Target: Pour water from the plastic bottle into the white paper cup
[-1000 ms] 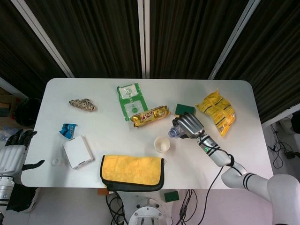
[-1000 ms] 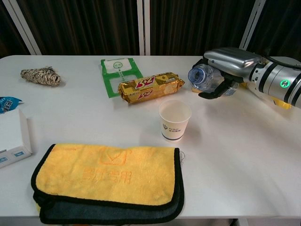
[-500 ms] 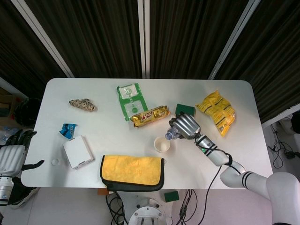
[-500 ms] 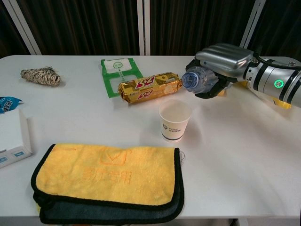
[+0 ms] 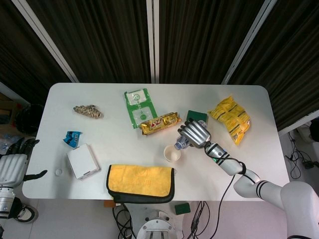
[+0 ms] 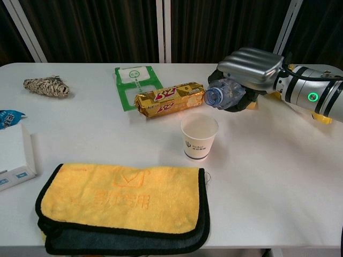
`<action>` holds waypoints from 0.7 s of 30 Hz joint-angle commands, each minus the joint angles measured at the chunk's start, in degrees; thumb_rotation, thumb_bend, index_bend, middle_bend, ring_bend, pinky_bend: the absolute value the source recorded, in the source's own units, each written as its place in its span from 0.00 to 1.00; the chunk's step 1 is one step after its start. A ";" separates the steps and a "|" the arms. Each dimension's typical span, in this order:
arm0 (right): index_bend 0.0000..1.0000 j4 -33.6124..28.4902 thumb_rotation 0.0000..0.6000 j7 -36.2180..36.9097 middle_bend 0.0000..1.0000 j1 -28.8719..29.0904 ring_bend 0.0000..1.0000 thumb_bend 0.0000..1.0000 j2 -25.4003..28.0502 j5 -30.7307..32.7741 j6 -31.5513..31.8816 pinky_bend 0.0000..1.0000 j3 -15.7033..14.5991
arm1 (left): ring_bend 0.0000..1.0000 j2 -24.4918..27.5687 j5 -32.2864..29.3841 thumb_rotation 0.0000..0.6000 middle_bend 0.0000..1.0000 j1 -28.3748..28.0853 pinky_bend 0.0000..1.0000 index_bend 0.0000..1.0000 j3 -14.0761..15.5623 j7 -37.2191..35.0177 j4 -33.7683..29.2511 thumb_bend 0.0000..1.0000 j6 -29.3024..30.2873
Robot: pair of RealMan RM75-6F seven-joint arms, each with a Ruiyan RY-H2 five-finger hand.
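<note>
The white paper cup (image 6: 199,137) stands upright at mid-table, also seen from above as cup (image 5: 172,153). My right hand (image 6: 250,66) grips the clear plastic bottle (image 6: 222,95), tilted on its side with its open mouth pointing left and slightly down, just above and behind the cup's rim. From the head view the right hand (image 5: 194,133) covers most of the bottle (image 5: 179,144), whose neck pokes out toward the cup. My left hand (image 5: 14,164) hangs off the table's left edge, fingers spread, holding nothing.
A gold snack bar (image 6: 170,98) lies just behind the cup, a green-white packet (image 6: 135,83) beyond it. A folded yellow towel (image 6: 126,203) lies in front. White box (image 5: 82,161), blue wrapper (image 5: 72,137), rope bundle (image 6: 47,85), yellow chip bag (image 5: 230,118) and green sponge (image 5: 197,116) surround.
My right hand has carried the bottle left toward the cup and tipped it further, so the mouth now sits over the cup's far rim. The left hand stays put.
</note>
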 commanded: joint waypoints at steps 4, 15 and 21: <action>0.97 0.56 1.00 -1.75 0.66 0.45 0.52 0.48 -0.32 -0.48 0.08 0.43 -0.37 | 0.03 -0.02 0.02 0.81 0.12 0.04 0.13 0.14 0.06 -0.16 0.15 0.05 -0.04; 0.97 1.07 1.00 -3.92 0.66 1.68 0.52 0.48 -0.48 -1.08 -0.97 0.42 -0.91 | 0.03 -0.03 0.11 0.81 0.12 0.04 0.13 0.14 0.10 -0.35 0.31 0.05 -0.12; 0.97 1.40 1.00 -5.59 0.66 2.29 0.52 0.48 -0.53 -1.73 -0.76 0.42 -1.09 | 0.03 -0.07 0.14 0.81 0.12 0.01 0.13 0.14 0.11 -0.27 0.24 0.05 -0.15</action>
